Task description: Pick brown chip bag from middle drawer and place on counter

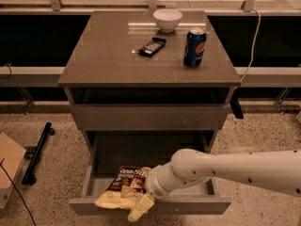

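Note:
The brown chip bag [126, 185], dark brown with a pale yellow end and white lettering, lies at the front left of the open middle drawer [188, 205]. My gripper [142, 199] reaches in from the right on a white arm. It is down at the bag's right edge, touching or overlapping it near the drawer's front panel. The bag rests in the drawer, with its pale end reaching over the front panel. The counter [108, 55] is the cabinet's glossy grey-brown top, above the drawer.
On the counter stand a white bowl [167, 19], a blue soda can [194, 47] and a small black wrapped bar [152, 46]. A closed drawer front [148, 117] sits above the open one. A black bar [37, 152] and a cardboard box [8, 166] lie on the floor at left.

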{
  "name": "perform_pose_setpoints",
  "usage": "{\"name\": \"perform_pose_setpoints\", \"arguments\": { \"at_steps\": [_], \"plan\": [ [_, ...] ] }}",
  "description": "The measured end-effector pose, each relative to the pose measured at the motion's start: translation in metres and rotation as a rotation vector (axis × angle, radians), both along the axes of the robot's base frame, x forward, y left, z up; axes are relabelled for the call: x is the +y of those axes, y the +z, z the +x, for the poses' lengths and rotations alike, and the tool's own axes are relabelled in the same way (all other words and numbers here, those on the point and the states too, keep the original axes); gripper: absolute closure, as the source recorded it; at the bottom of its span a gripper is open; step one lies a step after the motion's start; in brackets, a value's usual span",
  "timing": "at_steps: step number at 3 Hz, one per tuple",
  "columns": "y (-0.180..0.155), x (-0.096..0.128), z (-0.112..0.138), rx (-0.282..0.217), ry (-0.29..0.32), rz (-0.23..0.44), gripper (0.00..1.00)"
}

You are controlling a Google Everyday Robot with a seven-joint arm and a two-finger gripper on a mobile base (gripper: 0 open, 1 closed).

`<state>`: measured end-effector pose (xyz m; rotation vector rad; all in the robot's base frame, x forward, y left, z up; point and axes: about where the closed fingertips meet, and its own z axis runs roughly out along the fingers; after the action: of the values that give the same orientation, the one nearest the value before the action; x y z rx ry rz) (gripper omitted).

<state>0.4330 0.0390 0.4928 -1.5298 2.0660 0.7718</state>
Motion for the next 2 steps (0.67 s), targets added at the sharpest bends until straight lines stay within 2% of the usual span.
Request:
{"name": "perform_pose_setpoints", "arguments": {
  "at_steps": [1, 2],
  "plan": [
    [-0.0112, 0.004, -0.0025, 0.032, -0.002, 0.004, 0.01],
    [-0.0159, 0.0058, -0.0042, 0.054, -0.007, 0.003, 0.24]
  ]
}}
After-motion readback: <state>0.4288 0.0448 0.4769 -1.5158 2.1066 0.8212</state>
